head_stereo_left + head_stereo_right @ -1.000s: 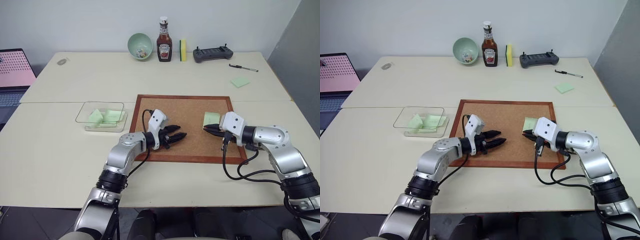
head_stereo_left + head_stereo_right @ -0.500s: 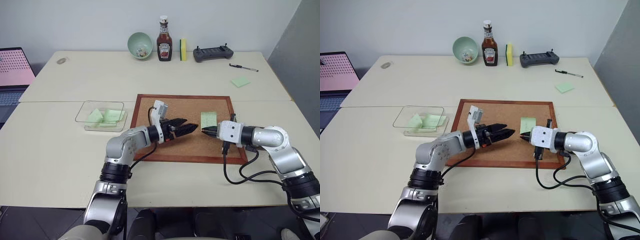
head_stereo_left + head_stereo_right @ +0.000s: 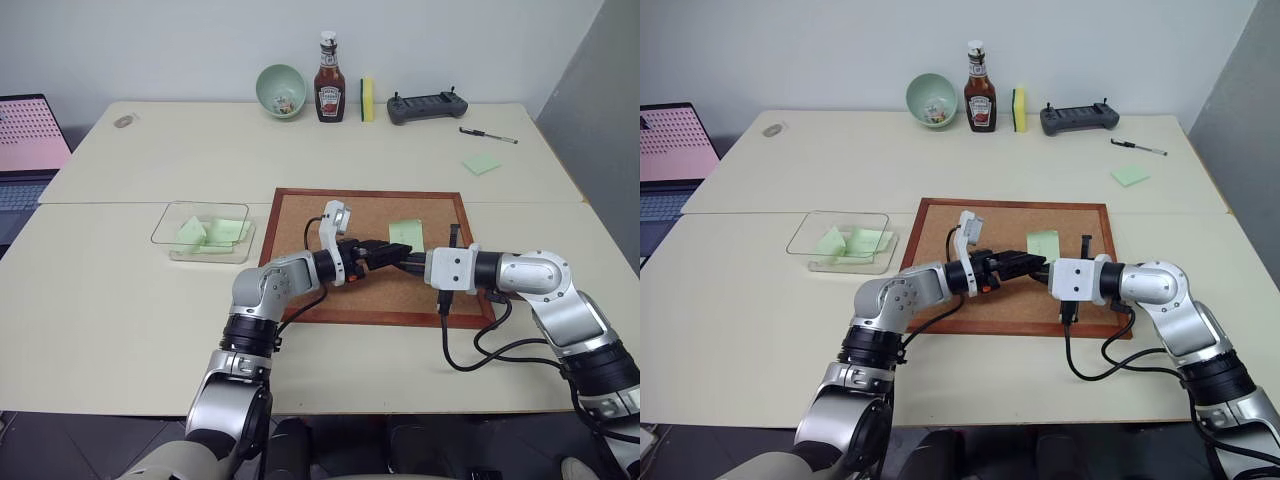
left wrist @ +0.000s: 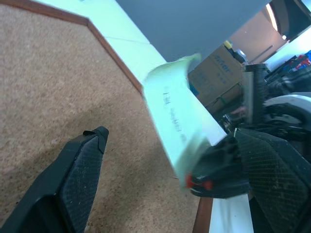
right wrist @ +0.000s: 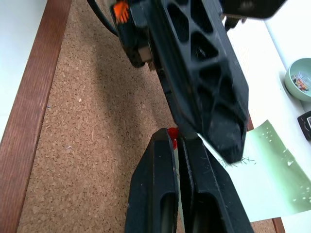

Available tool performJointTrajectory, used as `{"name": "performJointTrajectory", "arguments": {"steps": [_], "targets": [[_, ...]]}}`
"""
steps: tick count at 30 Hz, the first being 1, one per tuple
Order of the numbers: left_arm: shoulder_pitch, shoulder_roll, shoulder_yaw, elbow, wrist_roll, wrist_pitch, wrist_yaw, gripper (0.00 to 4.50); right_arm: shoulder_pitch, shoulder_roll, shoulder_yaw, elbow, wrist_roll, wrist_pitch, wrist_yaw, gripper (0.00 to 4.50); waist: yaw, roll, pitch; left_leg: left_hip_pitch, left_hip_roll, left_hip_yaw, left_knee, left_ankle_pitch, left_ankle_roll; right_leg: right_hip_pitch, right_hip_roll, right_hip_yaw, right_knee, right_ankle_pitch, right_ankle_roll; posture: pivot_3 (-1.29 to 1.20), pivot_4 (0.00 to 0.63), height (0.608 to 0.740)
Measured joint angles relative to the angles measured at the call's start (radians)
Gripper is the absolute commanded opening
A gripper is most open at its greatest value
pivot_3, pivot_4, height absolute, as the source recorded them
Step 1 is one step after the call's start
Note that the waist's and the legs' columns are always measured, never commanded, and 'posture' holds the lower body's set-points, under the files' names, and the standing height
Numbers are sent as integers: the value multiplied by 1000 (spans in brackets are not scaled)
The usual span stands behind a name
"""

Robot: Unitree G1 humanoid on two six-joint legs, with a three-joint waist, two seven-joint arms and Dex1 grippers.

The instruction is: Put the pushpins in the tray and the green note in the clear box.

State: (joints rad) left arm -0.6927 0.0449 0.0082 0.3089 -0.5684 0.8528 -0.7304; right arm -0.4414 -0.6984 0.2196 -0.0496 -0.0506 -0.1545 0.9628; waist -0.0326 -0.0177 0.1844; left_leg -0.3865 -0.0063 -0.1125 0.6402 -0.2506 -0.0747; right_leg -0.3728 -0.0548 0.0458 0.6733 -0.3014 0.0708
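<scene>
- At your far left, a laptop (image 3: 28,135) with a pink screen sits past the table (image 3: 120,300) edge.
- Next comes the clear box (image 3: 203,232), resting on the table just left of the corkboard (image 3: 330,215); you can see pale-green paper pieces (image 3: 210,233) already lying inside it.
- Your left gripper (image 3: 385,254) reaches level across the middle of the corkboard, pointing toward the right arm. Its fingers (image 4: 77,170) are spread wide, one on each side of the green note (image 4: 177,121), and you can see a gap between the near finger and the paper.
- You find the green note (image 3: 406,235) standing up off the cork, between the two grippers, above the right half of the board.
- Your right gripper (image 3: 412,265) points back at the left one, tip to tip. Its fingers (image 5: 160,184) are pressed together, pinching the lower edge of the green note; a red pushpin (image 5: 172,133) shows right at their tips, though you cannot tell whether it is gripped too.
- Along the back of the table, from left to right, you have a small grey object (image 3: 124,122), a green bowl (image 3: 280,91) with small coloured bits inside, a ketchup bottle (image 3: 328,80), a yellow-and-green sponge (image 3: 366,99) on edge, a dark handheld controller (image 3: 426,106), and a pen (image 3: 488,135).
- Nearer you on the right, a green sticky pad (image 3: 480,164) lies just beyond the corkboard's back right corner.
</scene>
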Motion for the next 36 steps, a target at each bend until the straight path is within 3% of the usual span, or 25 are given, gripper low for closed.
{"name": "performJointTrajectory", "arguments": {"steps": [7,11,32,36], "targets": [[-27,-33,28,44,-20,-2,0,4419,3,4,1,-27,0,8,0,0,0,0,0,0,0,0,0,0,0,0,0,0,0,0,0,0,150,740],[-46,-51,50,79,-24,-3,2,3888,3,7,1,-27,0,13,0,0,0,0,0,0,0,0,0,0,0,0,0,0,0,0,0,0,150,740],[-61,-68,67,124,-27,-4,-28,18,3,30,0,-35,10,33,-3,0,0,0,0,0,0,0,0,0,0,0,0,0,0,0,0,0,150,740],[-56,-68,69,121,-32,-2,-28,7,3,32,0,-35,17,33,-3,0,0,0,0,0,0,0,0,0,0,0,0,0,0,0,0,0,150,740]]}}
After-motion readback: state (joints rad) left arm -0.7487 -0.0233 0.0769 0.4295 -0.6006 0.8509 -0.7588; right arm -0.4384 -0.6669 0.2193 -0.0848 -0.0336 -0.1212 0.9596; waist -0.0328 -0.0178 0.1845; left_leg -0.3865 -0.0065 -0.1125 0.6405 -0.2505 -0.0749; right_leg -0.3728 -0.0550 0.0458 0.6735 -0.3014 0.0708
